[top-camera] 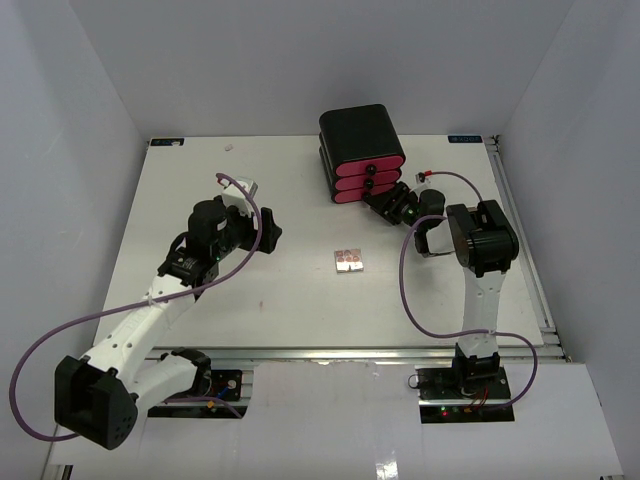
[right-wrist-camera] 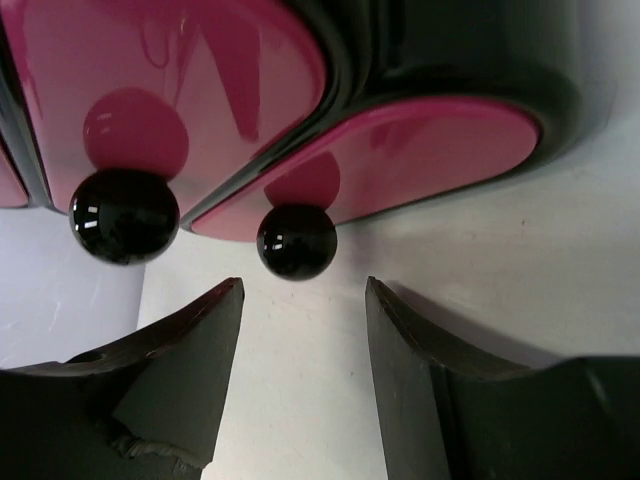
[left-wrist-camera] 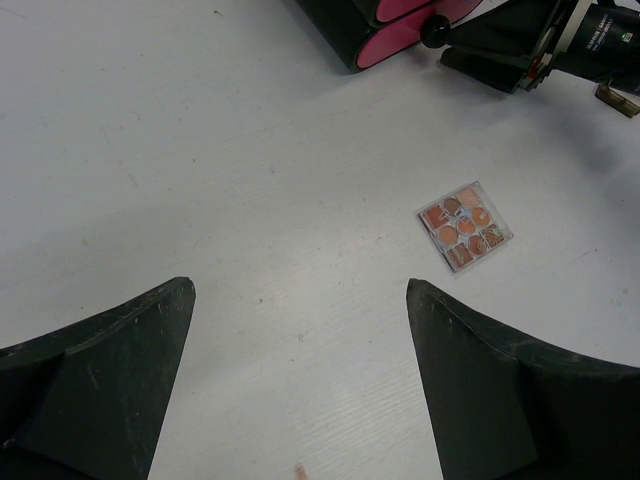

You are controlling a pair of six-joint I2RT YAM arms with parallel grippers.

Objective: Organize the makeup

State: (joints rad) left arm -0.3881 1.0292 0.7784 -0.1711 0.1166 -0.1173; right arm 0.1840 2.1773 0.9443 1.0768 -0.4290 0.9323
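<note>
We see the left gripper (left-wrist-camera: 300,290) hanging over the left half of the desk (top-camera: 250,290), its jaws spread wide and holding nothing. The small square palette (top-camera: 348,261) of pink and tan pans lies flat near the middle of the desk, between the two arms and well apart from both. A black box (top-camera: 360,135) with three pink drawers stands toward the far edge, right of centre. The right gripper (right-wrist-camera: 303,290) points at the box's front with its jaws parted and nothing between them. A round black knob (right-wrist-camera: 296,241), seemingly the bottom drawer's, sits just beyond the fingertips (right-wrist-camera: 225,300), with a second knob (right-wrist-camera: 124,215) beside it.
</note>
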